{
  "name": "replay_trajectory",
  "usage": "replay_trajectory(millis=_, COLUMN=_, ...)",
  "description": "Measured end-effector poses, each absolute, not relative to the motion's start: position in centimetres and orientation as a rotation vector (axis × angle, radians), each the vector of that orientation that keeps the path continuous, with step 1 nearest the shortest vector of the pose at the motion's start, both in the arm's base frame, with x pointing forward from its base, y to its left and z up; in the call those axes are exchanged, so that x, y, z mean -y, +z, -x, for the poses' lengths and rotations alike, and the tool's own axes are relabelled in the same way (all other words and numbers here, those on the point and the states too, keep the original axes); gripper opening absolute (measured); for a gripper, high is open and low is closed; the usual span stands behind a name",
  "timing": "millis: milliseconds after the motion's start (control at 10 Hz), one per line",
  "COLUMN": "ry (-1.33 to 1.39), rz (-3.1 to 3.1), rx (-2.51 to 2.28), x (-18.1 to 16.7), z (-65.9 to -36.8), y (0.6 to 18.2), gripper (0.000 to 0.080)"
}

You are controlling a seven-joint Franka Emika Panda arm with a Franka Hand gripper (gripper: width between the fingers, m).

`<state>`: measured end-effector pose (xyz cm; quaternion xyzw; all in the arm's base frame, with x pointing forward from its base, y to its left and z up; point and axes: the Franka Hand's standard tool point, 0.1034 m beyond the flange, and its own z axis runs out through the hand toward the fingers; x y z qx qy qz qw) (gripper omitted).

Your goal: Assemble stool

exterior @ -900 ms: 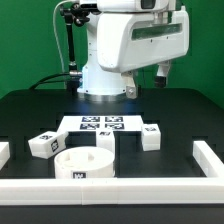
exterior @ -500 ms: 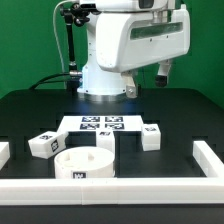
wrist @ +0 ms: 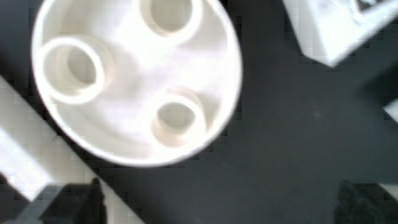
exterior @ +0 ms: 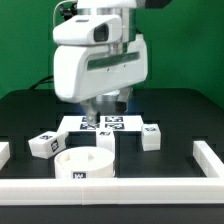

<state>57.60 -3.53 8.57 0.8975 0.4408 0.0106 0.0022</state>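
Arm leans forward over the table (exterior: 175, 110); its white wrist housing (exterior: 100, 60) fills the upper middle of the exterior view. Gripper (exterior: 108, 102) hangs below the housing, above the marker board (exterior: 100, 124), clear of every part. Fingers (wrist: 57, 205) are spread wide: in the wrist view two dark, blurred tips sit well apart with only black table between them, nothing pinched. Seat (exterior: 85, 163) lies flat on the table near the front rail (exterior: 120, 190), a little toward the exterior view's left of centre, open side up, one square tag on its outer wall facing the camera. The wrist view looks down into the seat: a round shallow dish with three round sockets in its floor, image soft. First leg (exterior: 43, 144) lies near the seat on the exterior view's left, tagged, not touching it. Second leg (exterior: 105, 143) stands just behind the seat, partly hidden by the rim; contact cannot be told. Third leg (exterior: 150, 135) stands on the exterior view's right, beside the marker board's corner, well apart from the seat. Side rail (exterior: 207, 155) runs along the exterior view's right edge. A white piece (wrist: 347, 30) with a dark patch shows near the seat in the wrist view; too blurred to name.
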Motion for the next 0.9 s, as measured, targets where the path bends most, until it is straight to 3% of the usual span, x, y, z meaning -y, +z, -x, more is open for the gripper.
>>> replay_trajectory(millis=100, ry=0.038, rz=-2.797, rx=-1.419, x=4.7, z=-57.7, y=7.4, gripper=0.0649)
replay_trajectory(millis=500, ry=0.033, rz=-2.803, rx=-1.414, x=4.9, z=-57.9, y=7.0, gripper=0.0649)
replay_trajectory(millis=900, ry=0.012, rz=-2.822, rx=-1.403, x=5.2, z=-58.4, y=4.2, gripper=0.0649)
